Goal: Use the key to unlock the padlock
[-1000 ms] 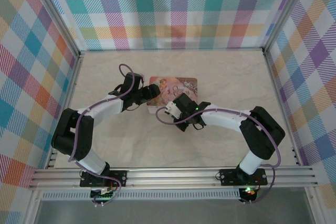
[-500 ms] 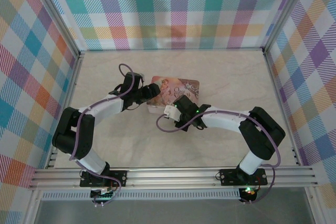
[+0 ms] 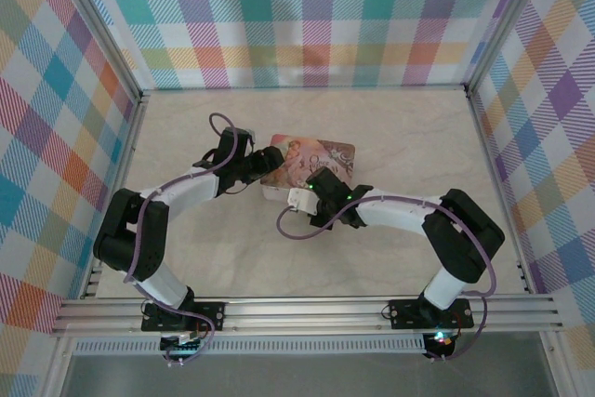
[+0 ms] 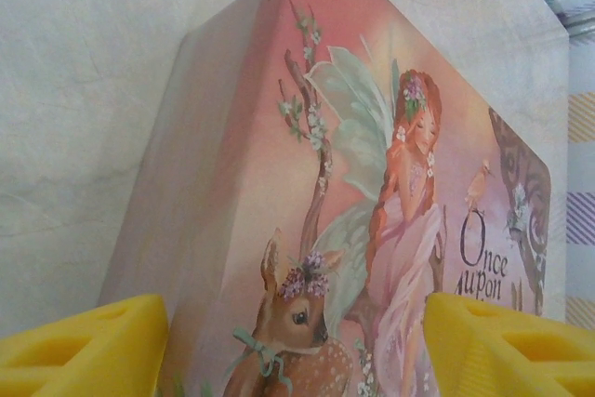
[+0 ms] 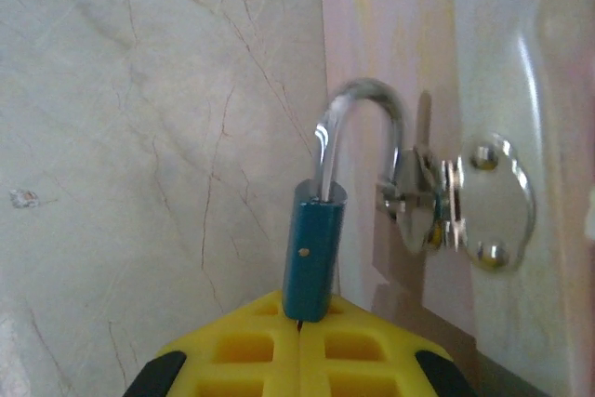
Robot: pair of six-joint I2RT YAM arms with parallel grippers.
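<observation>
My right gripper (image 5: 300,346): clenched, its yellow fingers (image 5: 251,352) pressed flat together with only a thin seam between them.
The padlock (image 5: 314,250): its dark blue body stands straight up from my right fingertips, its lower end sitting right at the seam.
Shackle (image 5: 358,104): a silver loop rises from the top of the body and curves over to the hasp (image 5: 465,204).
Hasp: a shiny plate fixed to the pale wall of the pink tin (image 4: 372,137), just to the right of the padlock.
The key: I cannot make it out; anything held in the seam is hidden under the padlock's body.
My left gripper (image 4: 296,346): released, its fingers (image 4: 84,350) spread wide, one at each lower corner of my wrist view.
Tin relative to my left gripper: the illustrated lid lies just beyond the tips and runs on behind the right one; I cannot tell whether I touch it.
Table (image 5: 139,137): pale marbled top under the tin.
</observation>
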